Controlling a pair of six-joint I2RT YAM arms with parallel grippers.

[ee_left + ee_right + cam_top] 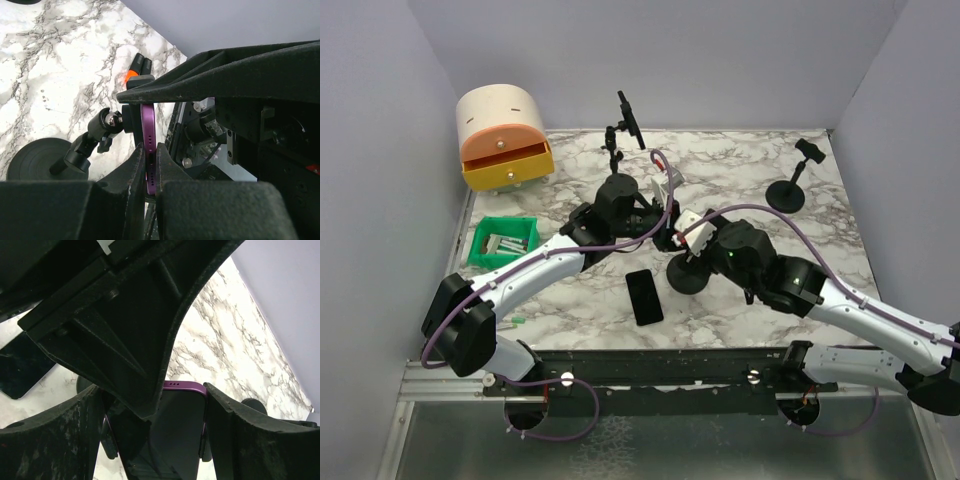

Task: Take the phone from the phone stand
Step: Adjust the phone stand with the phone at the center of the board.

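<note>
My left end effector [149, 148] pinches phone [148, 125] edge; right end effector [152, 392] wide astride it, grip unclear. I'd pull straight out of phone stand [92, 135], no twisting.

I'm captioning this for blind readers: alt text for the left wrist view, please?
The left gripper pinches the thin edge of a purple phone clamped in a black phone stand. The stand's jointed arm and round base sit on a marble table at left.
</note>
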